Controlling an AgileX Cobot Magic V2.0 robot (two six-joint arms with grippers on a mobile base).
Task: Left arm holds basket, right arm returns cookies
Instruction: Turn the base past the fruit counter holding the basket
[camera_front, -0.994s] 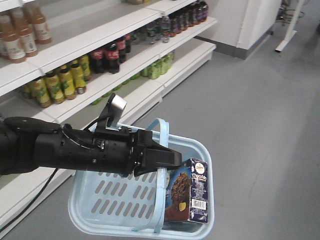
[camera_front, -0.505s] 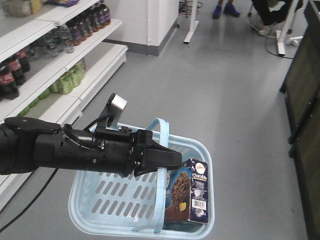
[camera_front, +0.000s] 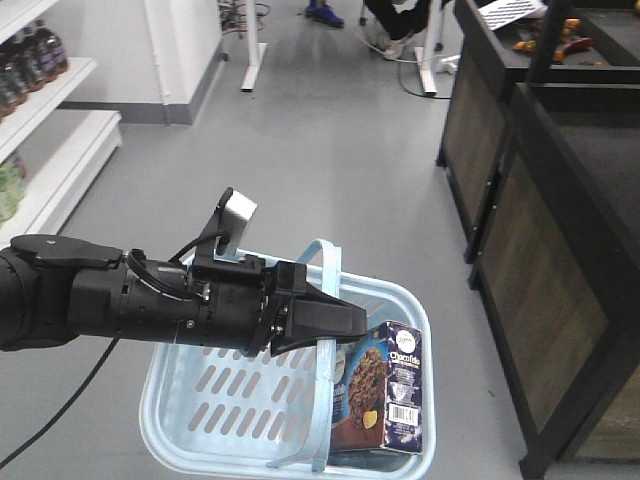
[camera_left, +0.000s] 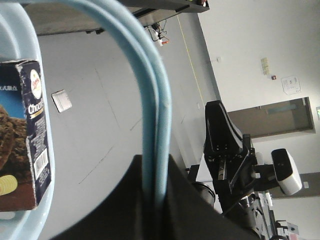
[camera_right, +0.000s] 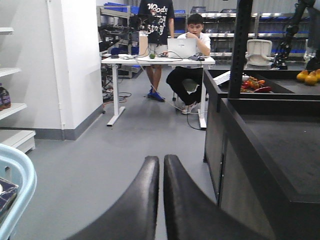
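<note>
In the front view my left gripper (camera_front: 350, 322) is shut on the thin hoop handle (camera_front: 325, 395) of the light blue basket (camera_front: 400, 293), which hangs above the grey floor. The cookies carton (camera_front: 385, 400) stands upright in the basket's right end. The left wrist view shows the handle (camera_left: 150, 90) pinched between the dark jaws of that gripper (camera_left: 154, 170), with the cookies (camera_left: 22, 135) at the left. My right gripper (camera_right: 161, 165) is shut on nothing, out over the floor; the basket's corner (camera_right: 20, 175) shows at the lower left of its view.
Dark wood-sided display stands (camera_front: 540, 200) line the right, with produce on top (camera_right: 255, 85). White shelving (camera_front: 50, 150) sits at the far left. Ahead, people are at a white desk (camera_right: 155, 61). Grey floor lies between.
The whole view has swung to the right: the bottle shelves slid off to the left and the dark stands came in on the right. The basket, carton and left grip look unchanged.
</note>
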